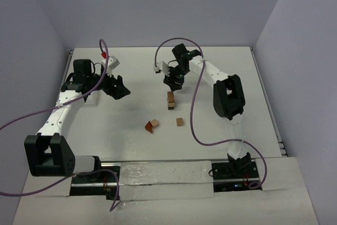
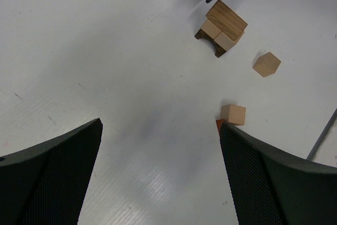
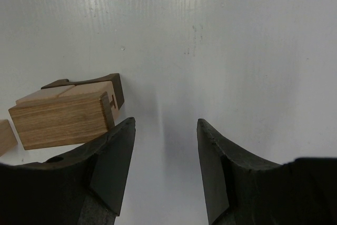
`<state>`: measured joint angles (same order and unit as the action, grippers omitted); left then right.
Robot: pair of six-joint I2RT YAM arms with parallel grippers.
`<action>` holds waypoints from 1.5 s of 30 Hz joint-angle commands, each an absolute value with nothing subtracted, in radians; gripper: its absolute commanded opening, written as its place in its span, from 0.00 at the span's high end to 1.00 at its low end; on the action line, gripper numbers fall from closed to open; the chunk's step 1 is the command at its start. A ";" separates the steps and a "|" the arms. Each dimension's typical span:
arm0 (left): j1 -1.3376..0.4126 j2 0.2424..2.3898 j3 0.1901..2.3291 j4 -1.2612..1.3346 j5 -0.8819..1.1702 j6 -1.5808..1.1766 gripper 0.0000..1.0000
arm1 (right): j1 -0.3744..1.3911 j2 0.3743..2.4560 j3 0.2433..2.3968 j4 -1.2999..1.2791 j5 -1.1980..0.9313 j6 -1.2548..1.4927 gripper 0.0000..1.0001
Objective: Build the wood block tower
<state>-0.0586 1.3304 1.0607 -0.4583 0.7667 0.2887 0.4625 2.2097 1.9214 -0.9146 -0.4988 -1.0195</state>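
Apparently between placements, your right claw (image 3: 166,130) hung released and empty just beside the wood block tower (image 1: 170,100); your left claw (image 2: 160,130) gaped wide. Next, you'd likely need the loose cube (image 1: 180,121) near the tower.

Inventory of surroundings, placed relative to the worktop.

1. Worktop (image 1: 131,140): flat white board, matt with a faint ribbed grain. Close views show a few small dark specks and short scuffs.
2. Back wall (image 1: 158,9): plain pale lavender panel, upright along the worktop's far edge.
3. Left wall (image 1: 23,67): same colour, standing along the worktop's left edge.
4. Right wall (image 1: 308,77): same colour, standing along the worktop's right edge.
5. Metal rail (image 1: 269,104): thin and grey, running along the worktop's right edge at the foot of the right wall.
6. Glossy strip (image 1: 163,172): translucent and wrinkled, lying across the worktop's near edge.
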 commanded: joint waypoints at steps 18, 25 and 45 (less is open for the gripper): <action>-0.066 1.319 1.063 -0.410 0.785 0.278 0.01 | 0.475 2.152 1.910 -0.925 -0.512 -1.029 0.39; -0.066 1.319 1.063 -0.409 0.785 0.276 0.01 | 0.475 2.149 1.902 -0.924 -0.509 -1.031 0.38; -0.067 1.319 1.062 -0.408 0.781 0.275 0.01 | 0.476 2.152 1.905 -0.896 -0.493 -1.007 0.36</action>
